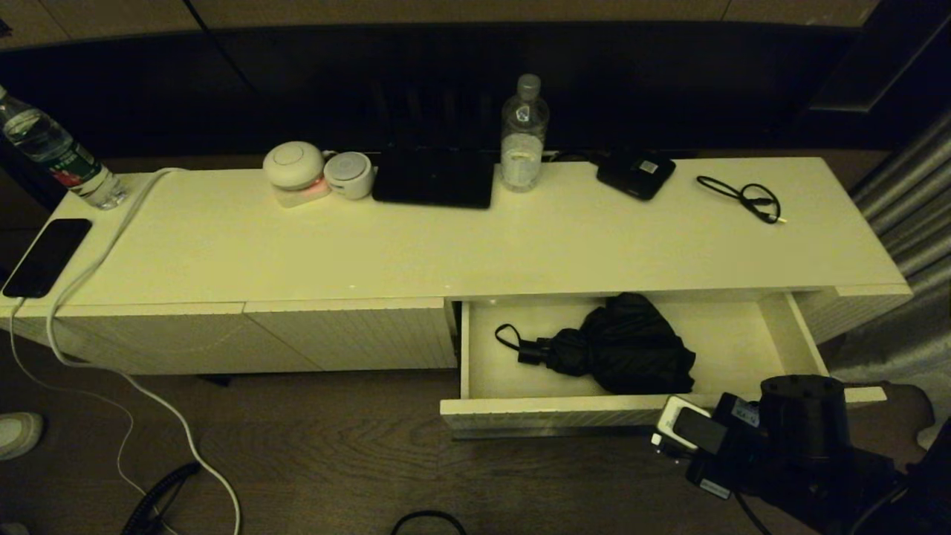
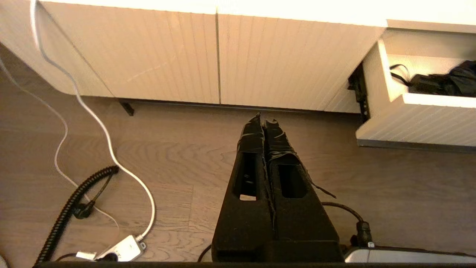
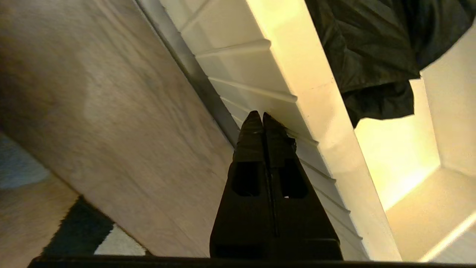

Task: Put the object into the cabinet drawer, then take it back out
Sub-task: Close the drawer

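The black umbrella (image 1: pixel 624 349) lies bunched inside the open cabinet drawer (image 1: pixel 550 407), handle and wrist loop pointing left. The right wrist view shows its fabric (image 3: pixel 372 48) beyond the drawer's rim. My right gripper (image 3: pixel 263 115) is shut and empty, tips against the ribbed drawer front (image 3: pixel 260 82) just beside the dark handle strip (image 3: pixel 197 85). In the head view my right arm (image 1: pixel 802 431) sits low at the drawer's front right, fingers hidden. My left gripper (image 2: pixel 263 119) is shut and empty, hanging over the floor before the closed ribbed panels; the drawer (image 2: pixel 416 119) and umbrella (image 2: pixel 446 80) show off to its side.
On the cabinet top stand a water bottle (image 1: pixel 524 134), a flat black box (image 1: pixel 635 174), a thin black cable (image 1: pixel 743 197), two white round devices (image 1: pixel 293 167), a phone (image 1: pixel 46 256) and another bottle (image 1: pixel 56 152). White and coiled black cables (image 2: pixel 74 201) lie on the floor.
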